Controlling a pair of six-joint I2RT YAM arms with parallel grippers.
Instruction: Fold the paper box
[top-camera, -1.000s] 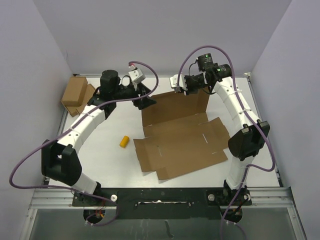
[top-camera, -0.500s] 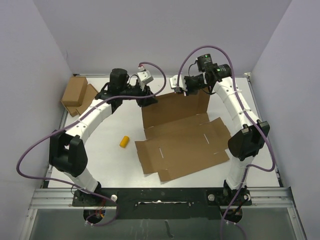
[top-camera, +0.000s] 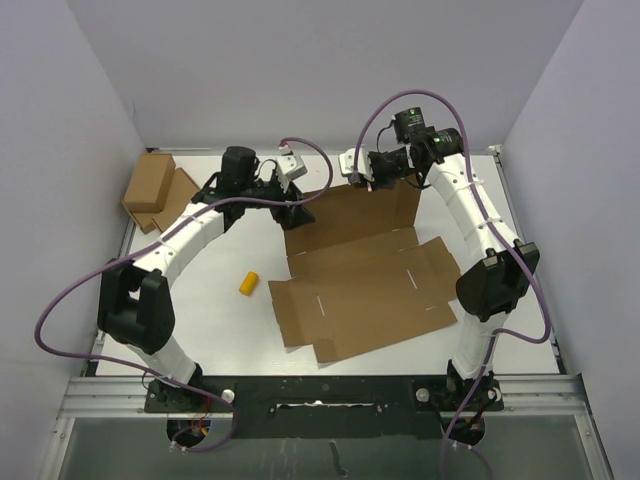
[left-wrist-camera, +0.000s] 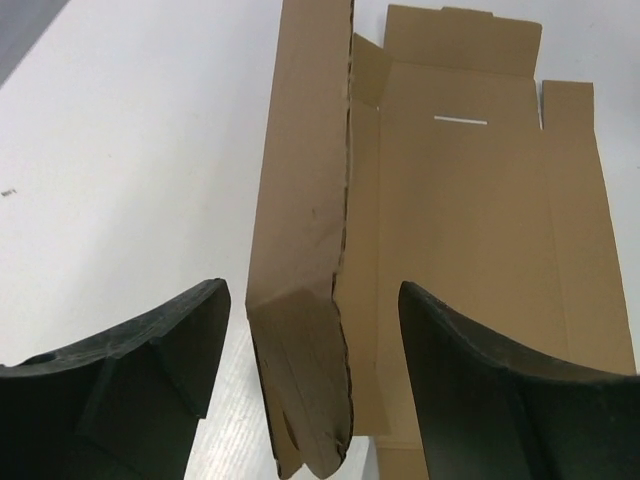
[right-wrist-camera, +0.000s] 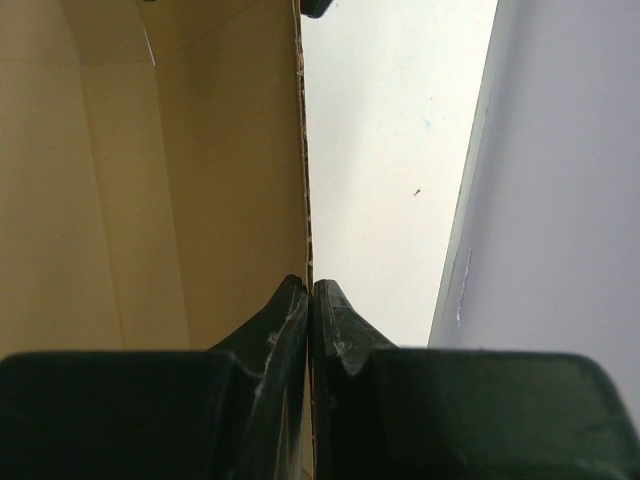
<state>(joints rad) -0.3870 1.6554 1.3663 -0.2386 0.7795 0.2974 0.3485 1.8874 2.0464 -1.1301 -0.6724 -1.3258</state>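
The paper box (top-camera: 360, 285) is a brown die-cut sheet, mostly flat on the white table, with its far panel (top-camera: 350, 210) raised upright. My right gripper (top-camera: 372, 178) is shut on the top edge of that raised panel; in the right wrist view the fingers (right-wrist-camera: 311, 300) pinch the thin cardboard edge (right-wrist-camera: 303, 150). My left gripper (top-camera: 298, 203) is open at the panel's left end. In the left wrist view the raised panel and its bent end flap (left-wrist-camera: 300, 370) stand between the two fingers (left-wrist-camera: 180, 340), touching neither.
A small yellow cylinder (top-camera: 248, 284) lies on the table left of the sheet. Two smaller brown cardboard boxes (top-camera: 155, 188) sit at the far left corner. Purple walls close in the left, back and right sides.
My left arm has moved down, bringing its open gripper around the left end of the raised panel. The right gripper and the sheet have hardly moved.
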